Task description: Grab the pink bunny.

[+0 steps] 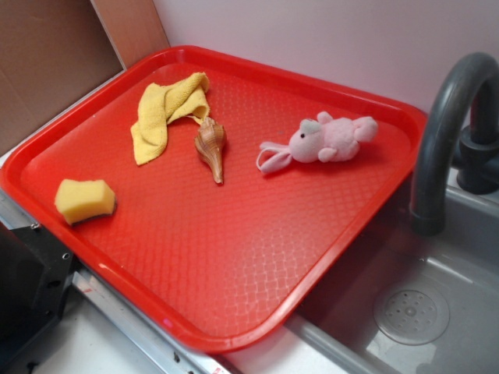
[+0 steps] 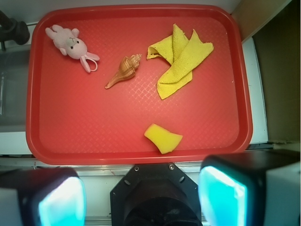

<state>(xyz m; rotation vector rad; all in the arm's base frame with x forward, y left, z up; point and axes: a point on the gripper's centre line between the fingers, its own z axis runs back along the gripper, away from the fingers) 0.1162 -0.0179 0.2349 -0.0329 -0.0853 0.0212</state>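
The pink bunny (image 1: pixel 323 142) lies on its side on the red tray (image 1: pixel 234 312), at the tray's far right, its looped ears pointing toward the shell. In the wrist view the pink bunny (image 2: pixel 70 45) is at the tray's (image 2: pixel 136 157) top left corner. My gripper (image 2: pixel 141 200) is open and empty, its two pads far apart, high above and behind the tray's near edge, far from the bunny. The gripper does not show in the exterior view.
A brown spiral shell (image 1: pixel 211 146) (image 2: pixel 124 71) lies mid-tray. A crumpled yellow cloth (image 1: pixel 165 111) (image 2: pixel 181 59) lies at the back. A yellow sponge (image 1: pixel 84 199) (image 2: pixel 162 137) sits near the tray's edge. A grey faucet (image 1: pixel 444 132) and sink (image 1: pixel 413 312) stand beside the tray.
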